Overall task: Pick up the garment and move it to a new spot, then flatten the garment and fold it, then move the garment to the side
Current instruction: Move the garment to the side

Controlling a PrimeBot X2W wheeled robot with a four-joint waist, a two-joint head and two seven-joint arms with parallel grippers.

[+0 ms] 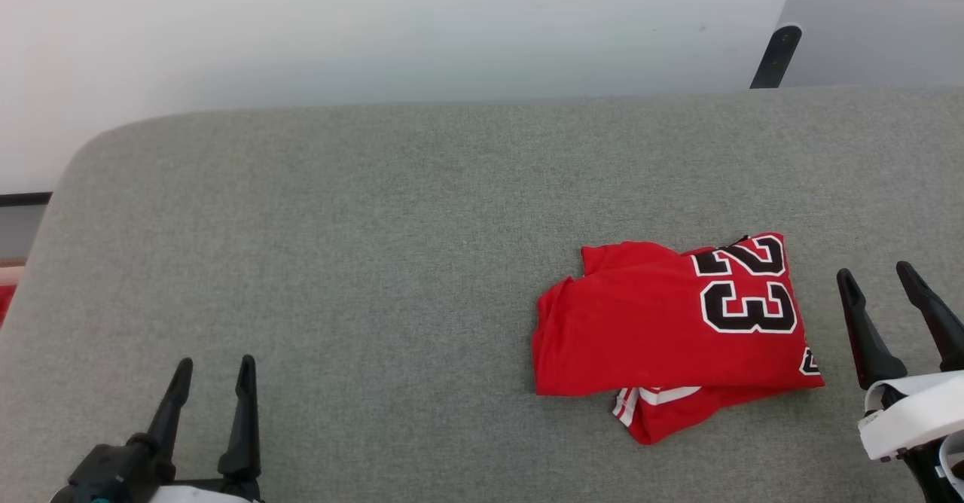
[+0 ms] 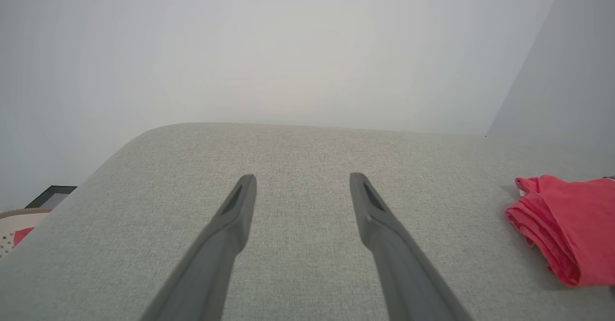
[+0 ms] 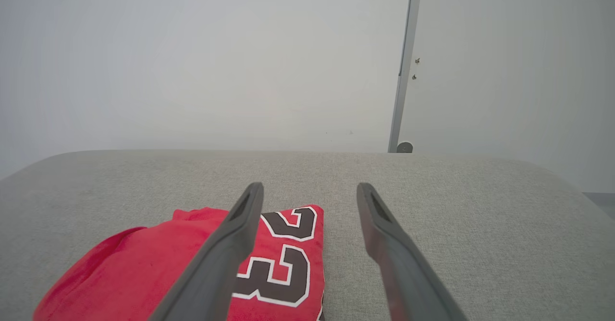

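Though folded into a rough rectangle, the garment (image 1: 670,330) lies right of centre on the grey woven pad (image 1: 361,262) — soft red cloth, black 23 upward, striped trim poking from its near edge. Just right of it stands the right gripper (image 1: 874,271), at near left the left gripper (image 1: 215,364); both spread, empty.

Open room spans the left and middle of the surface (image 1: 339,262). A folded shirt (image 1: 648,330) blocks the near right, beside the right end effector (image 1: 873,269).
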